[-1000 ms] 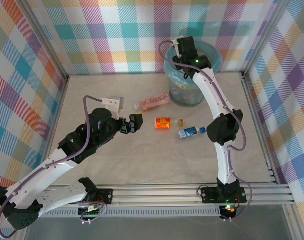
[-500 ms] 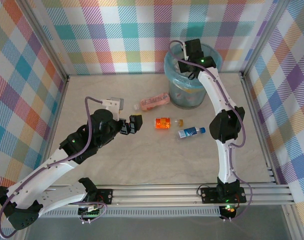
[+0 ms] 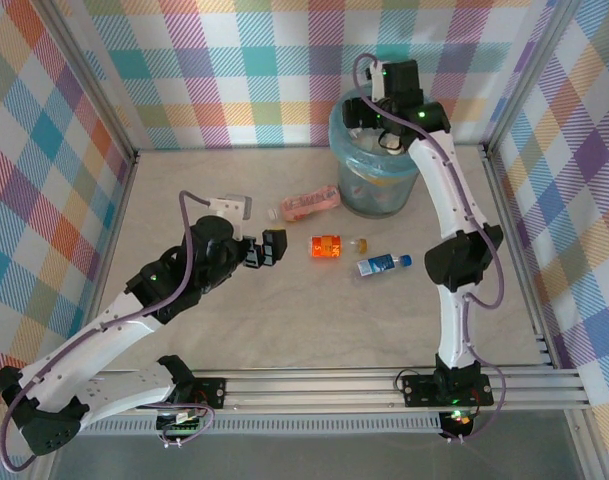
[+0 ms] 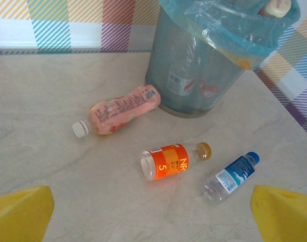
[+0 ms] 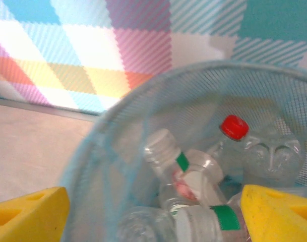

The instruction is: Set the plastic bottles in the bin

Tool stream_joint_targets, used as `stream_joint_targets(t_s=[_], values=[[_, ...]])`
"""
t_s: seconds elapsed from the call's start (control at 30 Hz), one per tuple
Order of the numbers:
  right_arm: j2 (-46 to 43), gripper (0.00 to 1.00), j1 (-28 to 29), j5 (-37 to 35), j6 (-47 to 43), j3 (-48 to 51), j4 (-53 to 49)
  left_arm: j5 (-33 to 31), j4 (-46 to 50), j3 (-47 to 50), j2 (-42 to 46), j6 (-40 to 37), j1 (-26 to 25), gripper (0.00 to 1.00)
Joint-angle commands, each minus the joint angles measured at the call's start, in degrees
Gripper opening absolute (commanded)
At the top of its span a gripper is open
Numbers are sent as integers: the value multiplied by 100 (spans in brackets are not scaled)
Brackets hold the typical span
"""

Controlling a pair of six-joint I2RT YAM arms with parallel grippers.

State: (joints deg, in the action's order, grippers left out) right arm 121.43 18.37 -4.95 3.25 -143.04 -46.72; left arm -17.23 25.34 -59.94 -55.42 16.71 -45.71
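While right arm [image 3: 446,205] stretches over bin [image 3: 376,200], right claw [image 5: 153,217] spread, empty | left claw [image 4: 153,217] spread, high

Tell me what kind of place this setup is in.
Probably a robot test booth, not a home: checked cloth walls on an aluminium frame, the left arm and right arm bolted to a rail at the table's near edge, and a lined bin.
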Motion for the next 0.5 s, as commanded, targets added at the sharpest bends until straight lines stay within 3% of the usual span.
stream_joint_targets(t_s=[0.0, 0.23, 0.47], values=[[-550, 83, -5, 586, 390, -120, -319, -22, -9, -227, -78, -6, -7, 100], [-1517, 58, -22, 258, 462, 1520, -411, 2, -20, -167, -149, 105, 9, 100], [-1609, 41, -108, 916, 596, 2453, -308, 17, -87, -254, -453, 130, 11, 100]])
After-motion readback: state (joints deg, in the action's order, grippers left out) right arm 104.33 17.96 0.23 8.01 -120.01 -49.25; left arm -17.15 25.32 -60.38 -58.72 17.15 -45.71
